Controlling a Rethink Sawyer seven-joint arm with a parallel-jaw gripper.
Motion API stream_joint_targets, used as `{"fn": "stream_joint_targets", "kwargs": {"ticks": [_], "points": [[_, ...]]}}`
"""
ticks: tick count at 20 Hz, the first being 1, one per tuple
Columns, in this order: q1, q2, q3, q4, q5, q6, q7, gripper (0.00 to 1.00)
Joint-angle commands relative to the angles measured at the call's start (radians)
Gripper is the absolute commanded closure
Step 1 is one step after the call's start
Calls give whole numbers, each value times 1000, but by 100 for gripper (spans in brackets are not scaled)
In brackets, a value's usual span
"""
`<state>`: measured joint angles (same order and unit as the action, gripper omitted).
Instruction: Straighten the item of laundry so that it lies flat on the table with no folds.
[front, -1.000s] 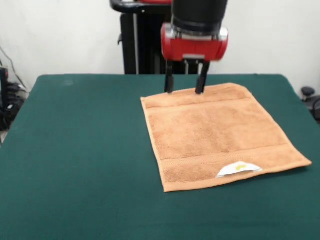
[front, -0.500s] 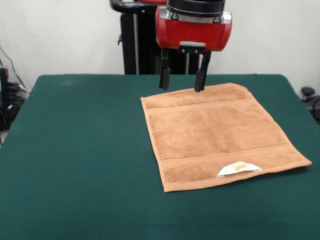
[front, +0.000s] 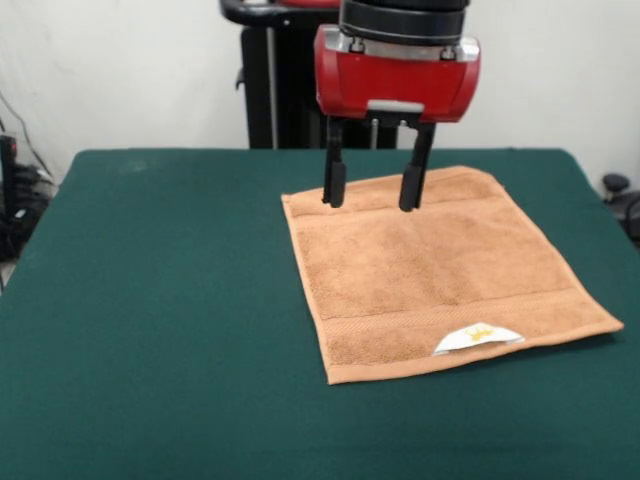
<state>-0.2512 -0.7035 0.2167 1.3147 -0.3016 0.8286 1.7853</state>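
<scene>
The item of laundry (front: 440, 275) is a light-orange terry towel spread flat on the dark green table (front: 160, 320), right of centre. A woven band runs along its far edge and another along its near edge, where a small white label (front: 477, 338) sticks up. My gripper (front: 371, 192) hangs over the towel's far band, open, with its two dark fingers (front: 334, 185) spread apart and nothing between them. The tips are well clear of the cloth.
The black robot pedestal (front: 275, 75) stands behind the table's far edge. Cables and dark equipment (front: 15, 200) sit off the left side, and a small dark object (front: 618, 190) off the right side.
The gripper rose a little and shifted toward the camera and now hangs over the far band. The towel has not moved.
</scene>
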Motion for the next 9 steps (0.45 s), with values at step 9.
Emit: {"fn": "stream_joint_targets", "kwargs": {"ticks": [9], "points": [[40,110,52,-50,18,38,33,0]]}}
